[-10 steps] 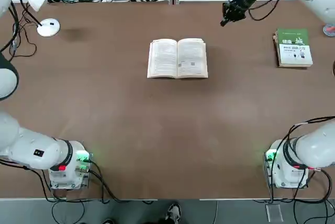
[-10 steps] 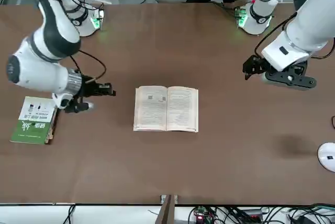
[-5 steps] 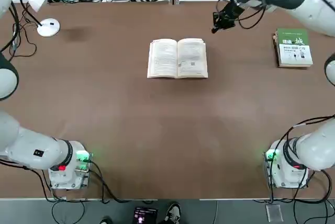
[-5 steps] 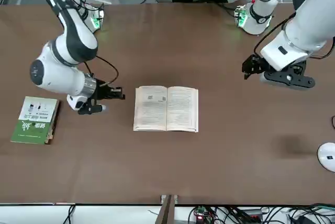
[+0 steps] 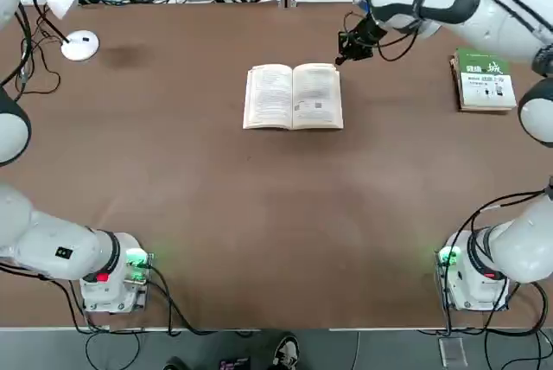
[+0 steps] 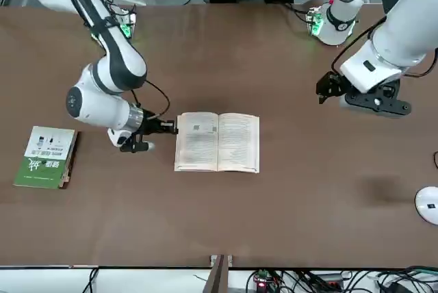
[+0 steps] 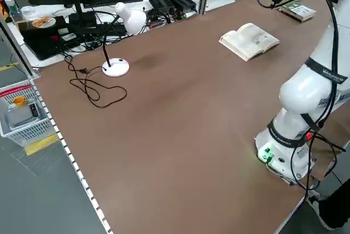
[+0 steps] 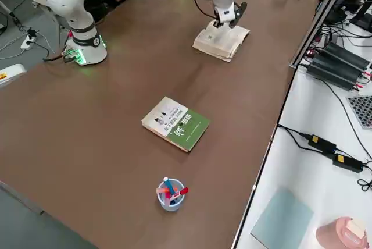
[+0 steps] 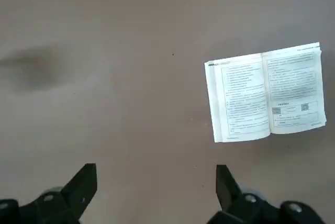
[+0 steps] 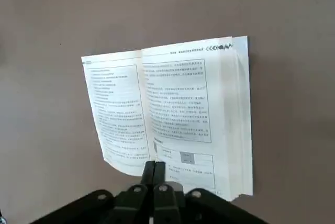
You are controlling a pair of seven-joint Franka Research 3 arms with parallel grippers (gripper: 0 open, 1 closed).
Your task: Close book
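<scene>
The thin paperback book with cream text pages [image 5: 293,96] lies fully open mid-bench [image 5: 259,206]; nothing is closed yet. The right claw [image 5: 339,58], fingers pressed together, is poised at its far right corner. The left claw [image 6: 327,90], fingers apart, is parked well aside.

Even bright overhead light, soft faint shadows on table [image 5: 259,214], sharp focus

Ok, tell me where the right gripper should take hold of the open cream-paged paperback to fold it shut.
Probably the outer edge of the open cream-paged paperback on the robot's right, where the shut right gripper already sits. The book lies flat, pages up, so get under that thicker page stack from the side and swing it over the spine.
</scene>
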